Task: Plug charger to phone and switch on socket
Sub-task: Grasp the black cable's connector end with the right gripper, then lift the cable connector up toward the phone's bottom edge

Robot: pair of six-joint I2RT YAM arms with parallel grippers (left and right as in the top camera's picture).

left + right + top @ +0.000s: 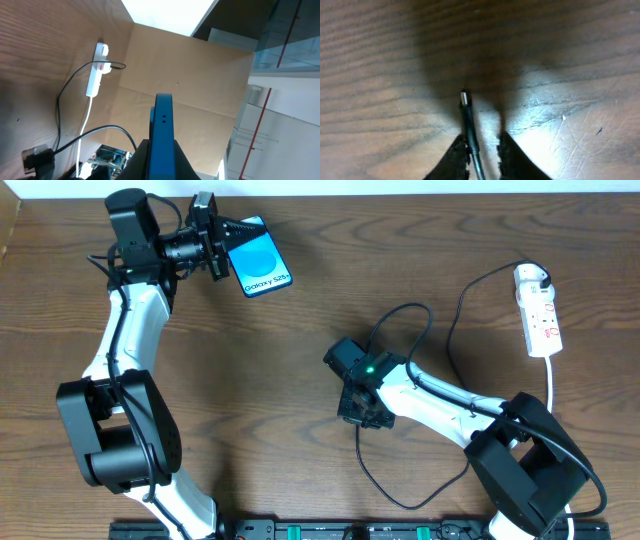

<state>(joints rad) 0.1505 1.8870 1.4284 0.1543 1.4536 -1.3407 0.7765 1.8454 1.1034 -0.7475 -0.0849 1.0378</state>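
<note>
Charger: the thin black charger cable [409, 306] lies in loose loops over the right half of the table [250, 380]. Its plug tip [464, 97] pokes out ahead of the right gripper [481, 137], low over the wood. I can't tell whether the tip touches it.
Right gripper: the jaws are narrowly parted with the cable running between them. The cable lies against one finger and a gap shows to the other, so it does not look pinched.
Phone: the phone [262, 258] is up at the far left, off the table and tilted, with its blue screen facing up.
Left gripper: the left gripper [226, 248] is closed on the phone's edge and carries it.
Socket: the socket [540, 315] lies at the far right edge of the table, well apart from both grippers. The red markings are too small to read the switch.
Step, by my reckoning: securing the plug; plugging in and switching are not yet done.
Risk, plug: with so loose a hold, the thin cable could swivel or slide out, and the tip would then meet the phone crooked.
Risk, slack: the loops near the right arm could snag or tug when the plug is lifted toward the phone.
Risk, socket: nothing steadies it, so a press on the switch may just push it along.
Right wrist only: this view shows the tip and the finger gap, which the overhead hides under the gripper body.
Left wrist only: this view shows the phone edge-on with two small dots on it, but I can't make out a port.
Overhead only: this view shows how far apart the phone, plug and socket lie.
</note>
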